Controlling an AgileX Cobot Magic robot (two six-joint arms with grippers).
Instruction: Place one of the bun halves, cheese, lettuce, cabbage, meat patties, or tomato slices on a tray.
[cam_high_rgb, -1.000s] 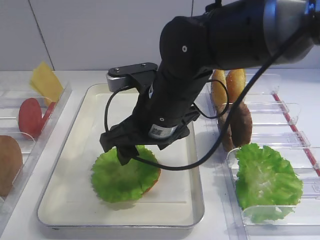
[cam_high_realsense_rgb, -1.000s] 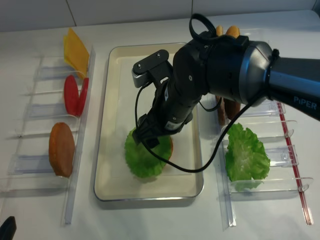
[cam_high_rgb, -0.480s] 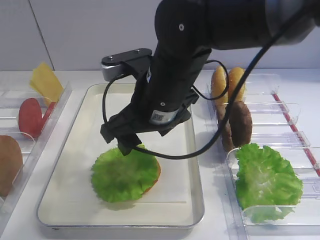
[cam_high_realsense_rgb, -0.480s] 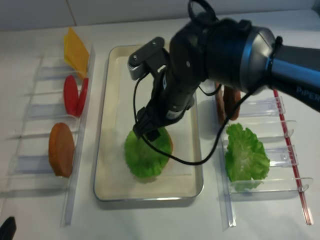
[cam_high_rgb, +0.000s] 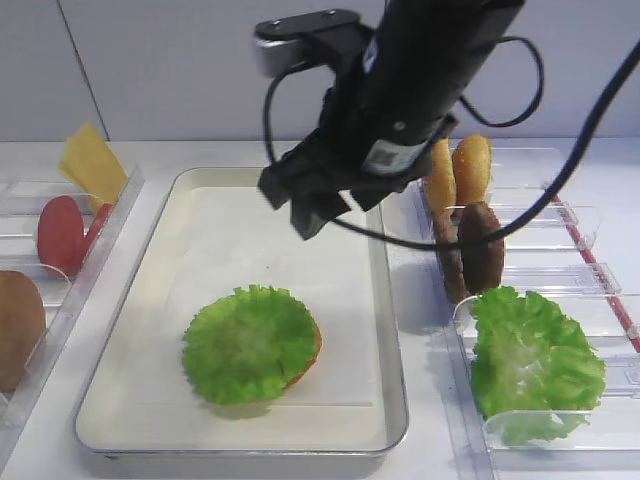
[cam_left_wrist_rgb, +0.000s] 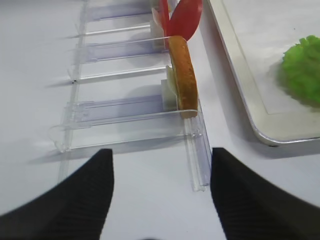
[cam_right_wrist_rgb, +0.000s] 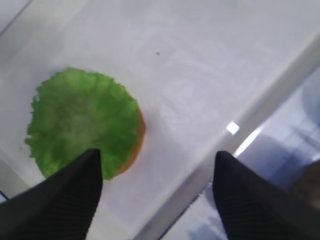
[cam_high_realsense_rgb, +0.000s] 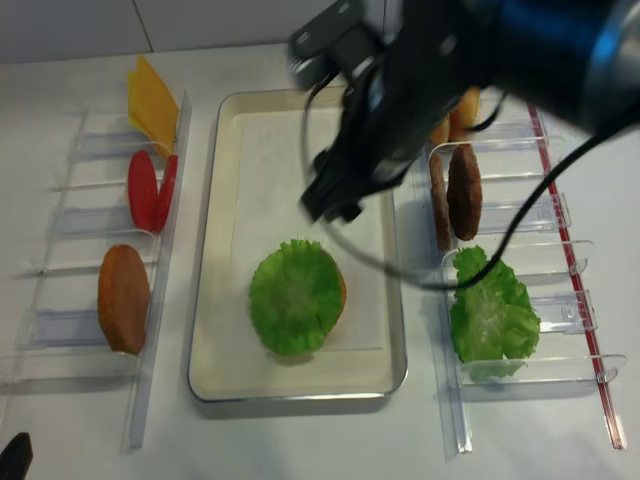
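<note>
Lettuce (cam_high_rgb: 249, 342) lying flat on a bun half (cam_high_rgb: 309, 356) inside the tray (cam_high_rgb: 390, 420), right gripper (cam_right_wrist_rgb: 156, 197) raised above it, jaws apart and empty, left gripper (cam_left_wrist_rgb: 161, 192) jaws apart over the counter (cam_left_wrist_rgb: 30, 100).

The right arm (cam_high_rgb: 410, 90) is glossy black, with looping black cables, a white label and a silver-grey camera block.

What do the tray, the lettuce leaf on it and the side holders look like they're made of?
The tray looks like metal: a silvery, reflective rolled rim, with a matte cream inside that seems lined with white paper. The lettuce has a uniform bright green colour and a stiff, evenly ruffled edge, so probably a plastic or rubber replica, though real leaf cannot be ruled out. The holders are clear, glossy plastic: the table shows through them.
</note>
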